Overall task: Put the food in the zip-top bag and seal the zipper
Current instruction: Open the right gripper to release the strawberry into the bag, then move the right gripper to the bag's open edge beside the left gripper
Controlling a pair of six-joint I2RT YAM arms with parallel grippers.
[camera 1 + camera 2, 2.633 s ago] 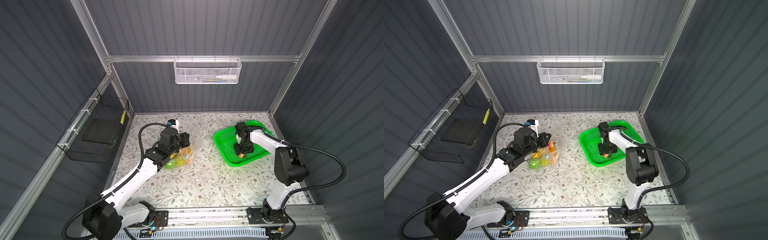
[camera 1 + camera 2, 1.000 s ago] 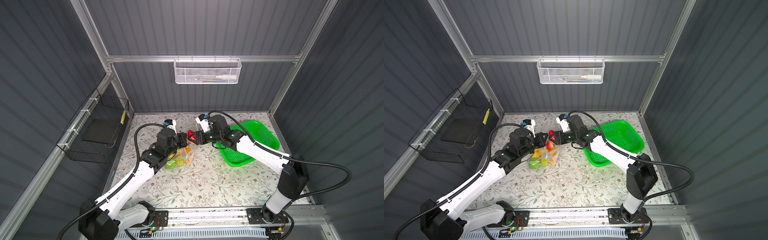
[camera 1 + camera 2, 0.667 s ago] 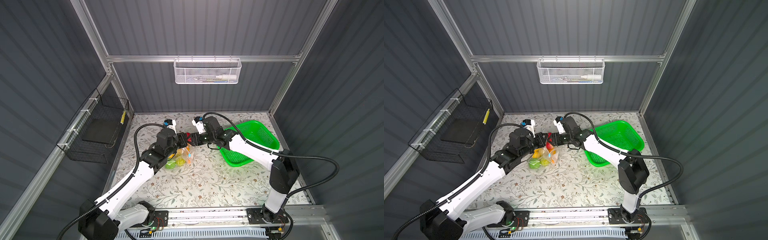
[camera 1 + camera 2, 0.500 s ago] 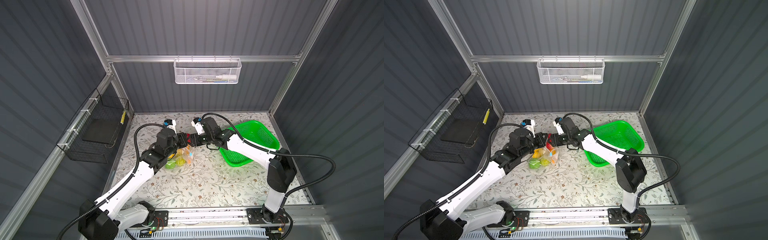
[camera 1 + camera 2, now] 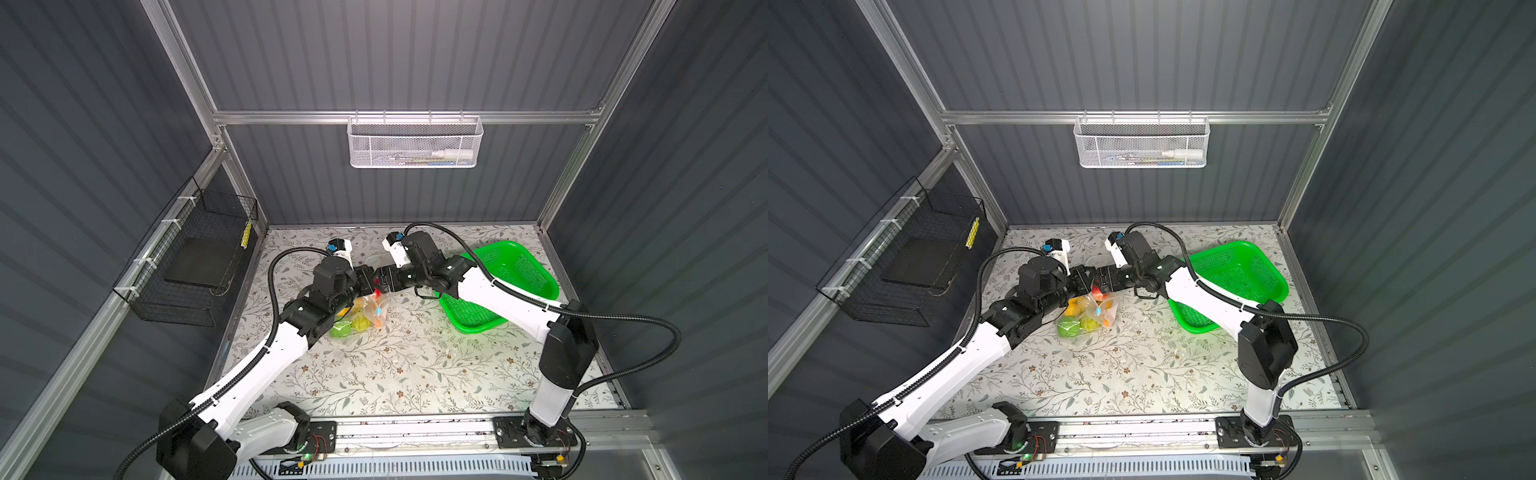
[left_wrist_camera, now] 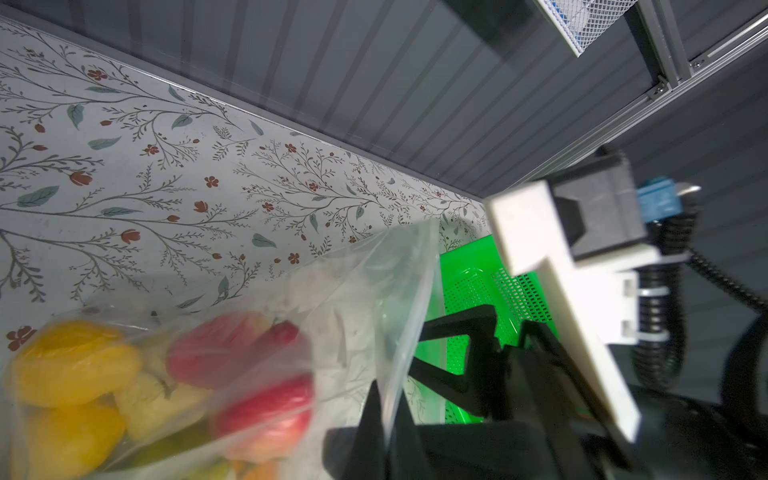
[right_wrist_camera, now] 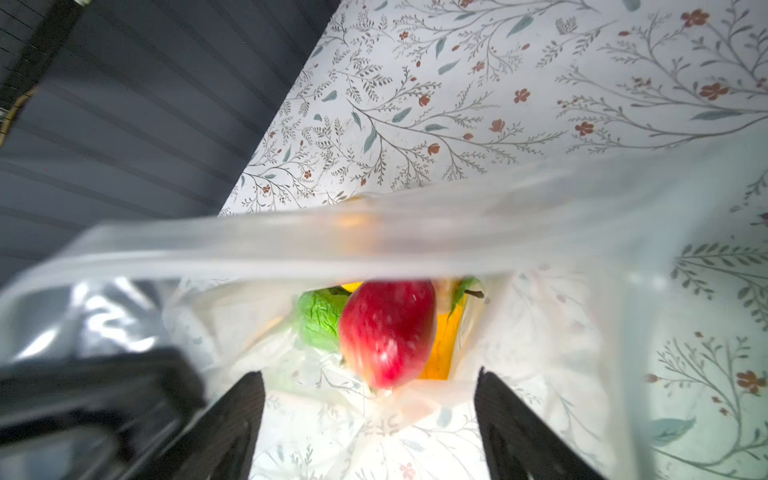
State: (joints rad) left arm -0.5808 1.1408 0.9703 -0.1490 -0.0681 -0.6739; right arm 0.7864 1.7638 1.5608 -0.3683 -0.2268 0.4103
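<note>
The clear zip-top bag (image 5: 360,316) (image 5: 1087,318) lies left of centre with yellow, green and orange food inside. Its light-blue zipper slider (image 5: 379,311) (image 5: 1099,310) shows on top. My left gripper (image 6: 388,415) (image 5: 366,281) is shut on the bag's rim (image 6: 409,291) and holds the mouth up. My right gripper (image 7: 370,386) (image 5: 381,282) stands open at that mouth. A red fruit (image 7: 386,328) (image 5: 1098,293), blurred, sits just inside, apart from both fingers, in front of a green piece (image 7: 319,318). Through the film the left wrist view shows red food (image 6: 257,374) and yellow food (image 6: 70,365).
The green perforated basket (image 5: 513,266) (image 5: 1246,266) stands at the right. A black wire basket (image 5: 195,266) hangs on the left wall and a white mesh basket (image 5: 413,143) on the back wall. Both arms meet over the bag.
My right gripper carried the red fruit from the green basket to the bag's mouth, then opened, and the fruit has left its fingers. The left gripper kept its hold on the rim.
</note>
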